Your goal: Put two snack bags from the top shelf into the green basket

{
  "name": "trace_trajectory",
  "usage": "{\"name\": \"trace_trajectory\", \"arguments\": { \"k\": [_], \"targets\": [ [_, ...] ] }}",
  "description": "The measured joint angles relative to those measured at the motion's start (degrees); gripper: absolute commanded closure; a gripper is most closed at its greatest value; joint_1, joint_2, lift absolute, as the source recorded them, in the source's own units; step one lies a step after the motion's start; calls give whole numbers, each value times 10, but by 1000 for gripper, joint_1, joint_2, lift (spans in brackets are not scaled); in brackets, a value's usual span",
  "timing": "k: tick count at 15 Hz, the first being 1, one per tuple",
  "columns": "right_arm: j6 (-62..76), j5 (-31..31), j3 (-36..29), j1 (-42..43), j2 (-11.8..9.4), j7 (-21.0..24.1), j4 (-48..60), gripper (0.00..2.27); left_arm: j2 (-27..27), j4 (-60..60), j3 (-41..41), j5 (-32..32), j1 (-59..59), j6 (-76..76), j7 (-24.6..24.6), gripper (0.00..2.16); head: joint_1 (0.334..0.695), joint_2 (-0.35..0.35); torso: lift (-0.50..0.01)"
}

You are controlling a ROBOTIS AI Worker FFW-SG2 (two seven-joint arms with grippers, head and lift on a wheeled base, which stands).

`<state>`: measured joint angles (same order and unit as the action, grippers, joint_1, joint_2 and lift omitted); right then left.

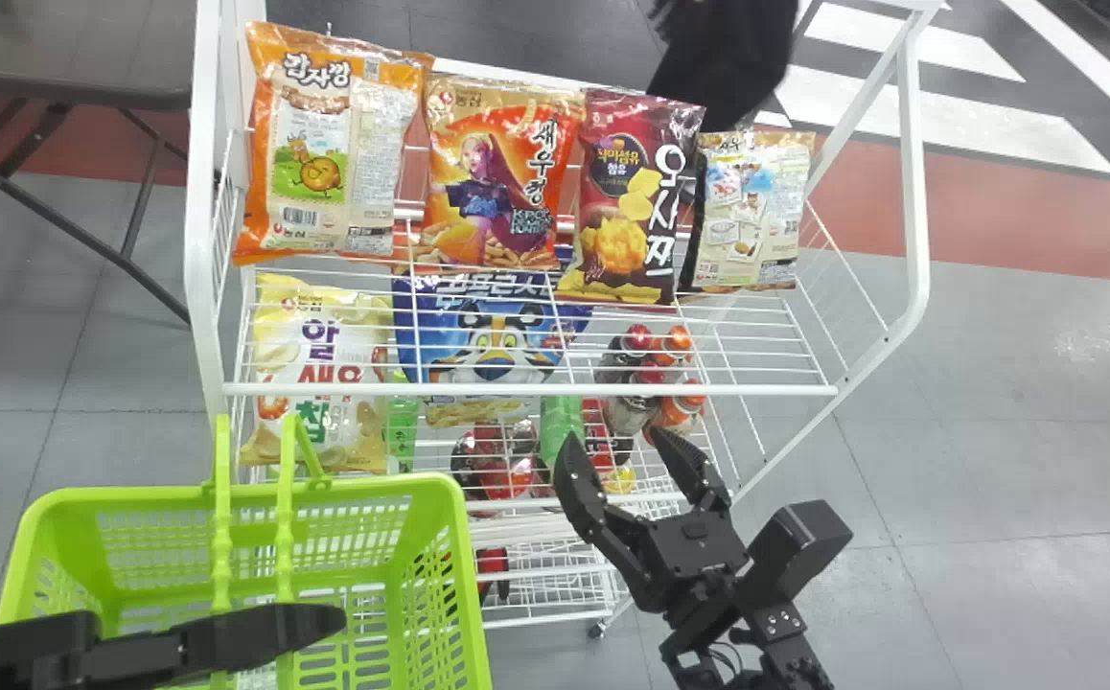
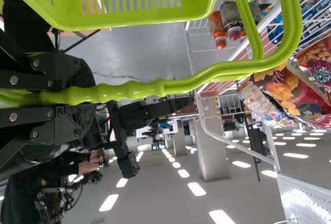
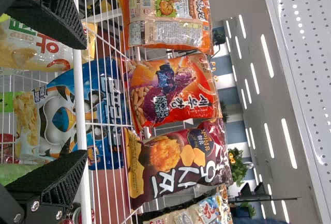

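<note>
At the lower left of the head view my left gripper (image 1: 317, 625) is over the green basket (image 1: 464, 565). The left wrist view has this gripper (image 2: 85, 94) shut on the basket's handle (image 2: 134, 89). My right gripper (image 1: 622, 446), open with nothing between its fingers, is in front of the rack, below the top shelf's front edge; in the right wrist view the gripper (image 3: 84, 100) faces the shelf. Upright in a row on the top shelf stand an orange bag (image 1: 325, 144), a red-orange bag (image 1: 497, 182), a dark maroon bag (image 1: 627, 201) and a beige bag (image 1: 751, 211).
The top shelf's white front rail (image 1: 517, 390) runs across before the bags. Lower down are a yellow bag (image 1: 315, 374), a blue bag (image 1: 488, 335) and several bottles (image 1: 646, 383). A white side frame (image 1: 914, 182) bounds the rack's right; a dark table (image 1: 66, 57) stands far left.
</note>
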<state>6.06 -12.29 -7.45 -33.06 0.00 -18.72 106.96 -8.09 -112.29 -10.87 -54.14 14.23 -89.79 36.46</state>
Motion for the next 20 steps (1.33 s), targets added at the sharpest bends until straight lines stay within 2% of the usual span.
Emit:
{"name": "trace_trajectory", "arguments": {
  "k": [12, 15, 20],
  "targets": [
    [-3, 2, 7, 13, 0, 10, -1, 87, -1, 6, 0, -1, -1, 0, 3, 2145, 695, -315, -1],
    [-26, 12, 17, 55, 0, 36, -8, 87, -1, 6, 4, -1, 0, 0, 1, 2145, 695, -306, -1],
    [-76, 41, 52, 174, 0, 86, -63, 87, -2, -2, 6, -1, 7, 0, 1, 2145, 695, -255, -1]
  ]
}}
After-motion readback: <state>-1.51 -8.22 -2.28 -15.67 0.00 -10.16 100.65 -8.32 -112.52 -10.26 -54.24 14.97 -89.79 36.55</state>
